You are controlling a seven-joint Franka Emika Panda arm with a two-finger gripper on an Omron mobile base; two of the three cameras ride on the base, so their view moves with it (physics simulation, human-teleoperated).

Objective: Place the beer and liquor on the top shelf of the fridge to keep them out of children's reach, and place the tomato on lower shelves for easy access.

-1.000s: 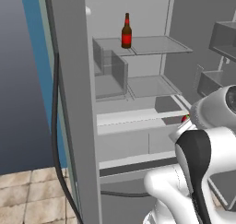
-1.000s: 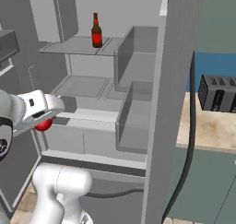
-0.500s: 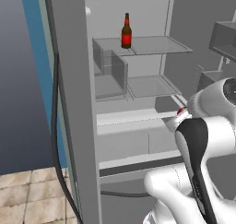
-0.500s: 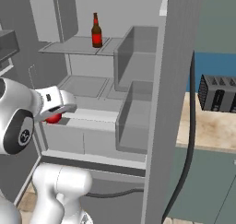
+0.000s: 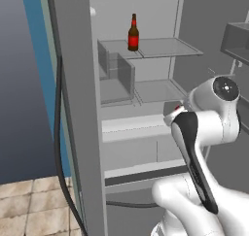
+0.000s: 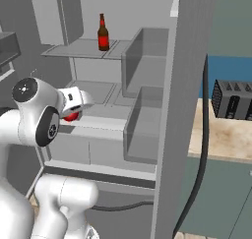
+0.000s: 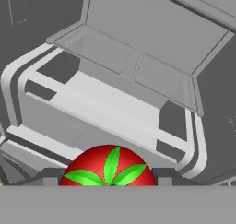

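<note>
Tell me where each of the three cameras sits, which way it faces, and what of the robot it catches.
Left base view: behind the arm's left, facing the open fridge; white arm at lower right.
Right base view: behind its right, facing the same fridge; arm at lower left, gripper closed on the tomato.
Hand view: on the hand, looking past the tomato at the lower shelves.
Both base views share the beer on the top shelf.

Arm bent at elbow, reaching forward into fridge at mid height. Gripper (image 6: 74,110) points inward at the fridge mouth, jaws half apart and clamped on the tomato (image 7: 109,167), its green stem facing the hand camera.
</note>
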